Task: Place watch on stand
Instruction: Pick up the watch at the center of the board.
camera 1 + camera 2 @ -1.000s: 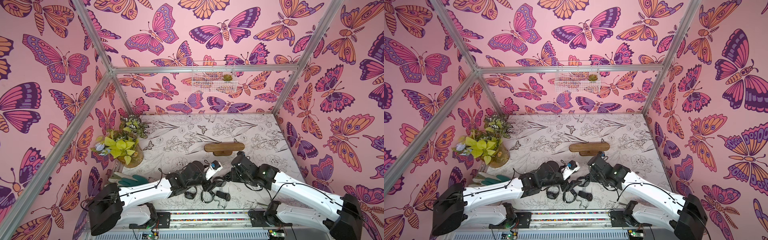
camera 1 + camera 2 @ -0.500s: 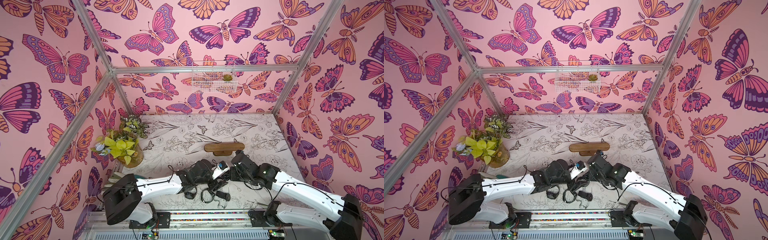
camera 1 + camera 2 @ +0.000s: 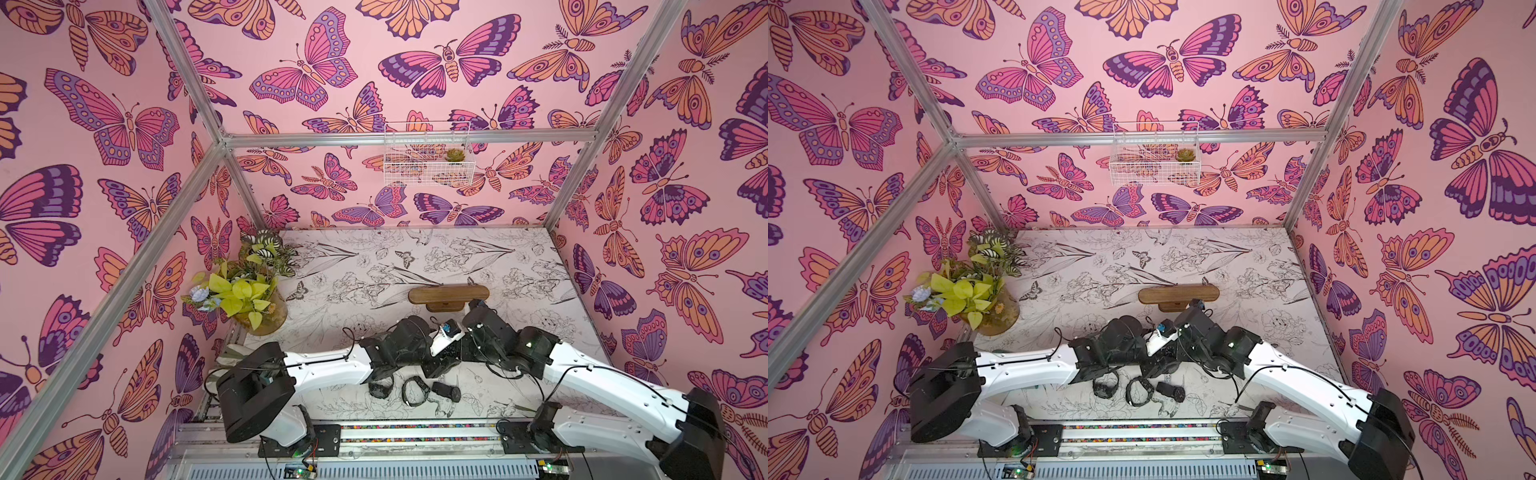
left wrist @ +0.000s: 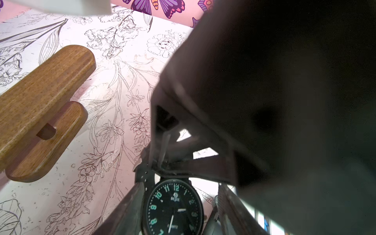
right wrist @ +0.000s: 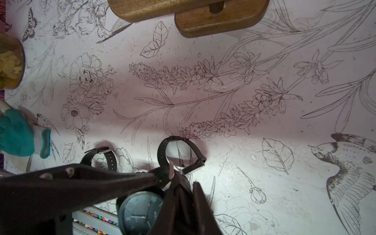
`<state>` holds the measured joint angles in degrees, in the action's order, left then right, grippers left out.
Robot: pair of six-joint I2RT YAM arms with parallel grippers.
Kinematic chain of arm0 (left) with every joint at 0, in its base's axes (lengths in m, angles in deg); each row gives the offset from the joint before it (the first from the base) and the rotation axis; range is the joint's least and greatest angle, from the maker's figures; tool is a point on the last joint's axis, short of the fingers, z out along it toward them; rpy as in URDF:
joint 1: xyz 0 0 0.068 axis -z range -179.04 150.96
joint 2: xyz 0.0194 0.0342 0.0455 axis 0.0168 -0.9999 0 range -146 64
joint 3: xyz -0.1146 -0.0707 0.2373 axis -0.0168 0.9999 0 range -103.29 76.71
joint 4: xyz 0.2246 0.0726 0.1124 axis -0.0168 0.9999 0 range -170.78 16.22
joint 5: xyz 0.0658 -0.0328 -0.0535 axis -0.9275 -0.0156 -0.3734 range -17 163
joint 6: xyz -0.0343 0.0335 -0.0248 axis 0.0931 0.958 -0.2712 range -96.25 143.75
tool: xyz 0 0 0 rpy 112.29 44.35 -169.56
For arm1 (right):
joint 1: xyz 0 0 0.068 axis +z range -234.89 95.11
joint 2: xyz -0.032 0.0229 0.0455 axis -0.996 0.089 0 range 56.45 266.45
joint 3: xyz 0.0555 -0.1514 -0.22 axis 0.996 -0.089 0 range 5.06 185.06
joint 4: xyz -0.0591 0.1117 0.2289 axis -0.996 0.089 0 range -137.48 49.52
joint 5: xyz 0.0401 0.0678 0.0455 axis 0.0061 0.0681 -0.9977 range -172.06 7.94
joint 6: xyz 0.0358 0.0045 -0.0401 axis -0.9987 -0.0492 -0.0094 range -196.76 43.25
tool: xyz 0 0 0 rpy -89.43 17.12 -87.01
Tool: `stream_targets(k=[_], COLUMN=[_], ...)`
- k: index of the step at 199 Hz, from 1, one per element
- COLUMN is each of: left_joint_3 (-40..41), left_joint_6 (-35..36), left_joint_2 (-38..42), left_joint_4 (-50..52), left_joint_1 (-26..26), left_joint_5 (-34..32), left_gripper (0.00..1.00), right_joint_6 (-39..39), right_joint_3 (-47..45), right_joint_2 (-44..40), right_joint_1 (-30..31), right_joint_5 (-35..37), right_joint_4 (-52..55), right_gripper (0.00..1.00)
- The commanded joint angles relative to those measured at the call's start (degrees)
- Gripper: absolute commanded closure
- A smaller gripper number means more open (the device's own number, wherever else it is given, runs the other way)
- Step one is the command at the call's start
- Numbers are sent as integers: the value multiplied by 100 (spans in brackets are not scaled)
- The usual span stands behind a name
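Nearest the arms' bases, behind the fingers, two loose black watches (image 3: 380, 387) (image 3: 415, 390) lie on the flower-printed worktop (image 3: 519, 266) with their straps looped. A third small dark piece (image 3: 446, 391) lies just beside them, too unclear to name. A teal glove (image 5: 16, 132) lies at the worktop's edge, well off to the left of the fingers.

Above these, the two arms meet. The right fingers (image 5: 179, 207) are pinched together on the strap of the watch (image 4: 173, 209). Its black dial with green numerals sits between the left fingers (image 4: 130, 207). Those stand apart, with a strip of worktop showing between the case and one of them.

Beyond the fingers, open printed worktop runs to the stand (image 3: 448, 294), a brown wooden bar on a flat base. In both top views the right arm's dark front end sits just before the stand's right end.

Farther off to the left, a leafy potted plant (image 3: 245, 291) stands against the wall. A white wire basket (image 3: 428, 174) holding a small succulent (image 3: 455, 155) hangs on the back wall.
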<state>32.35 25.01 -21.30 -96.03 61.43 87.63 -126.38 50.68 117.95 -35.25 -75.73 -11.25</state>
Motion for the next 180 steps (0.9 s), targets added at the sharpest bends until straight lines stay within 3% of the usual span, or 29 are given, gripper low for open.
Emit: stream_targets(k=[1, 36, 93, 132, 180], left_joint_3=[-66, -18, 22, 159, 566], left_joint_6=[41, 125, 173, 188, -27], left_joint_2=[-142, -92, -76, 69, 412], left_joint_4=[120, 288, 449, 480, -31], left_joint_1=[38, 35, 36, 12, -149], left_joint_5=[8, -247, -386, -500, -314], left_gripper=[41, 33, 40, 34, 37], right_joint_6=[-42, -38, -47, -72, -165], right_joint_3=[58, 78, 96, 96, -14], right_joint_2=[21, -5, -4, -56, -84], right_joint_1=[50, 45, 45, 45, 45], right_joint_5=[-54, -27, -32, -1, -147], right_joint_4=[-159, -151, -183, -207, -406], right_gripper=[83, 83, 83, 83, 83])
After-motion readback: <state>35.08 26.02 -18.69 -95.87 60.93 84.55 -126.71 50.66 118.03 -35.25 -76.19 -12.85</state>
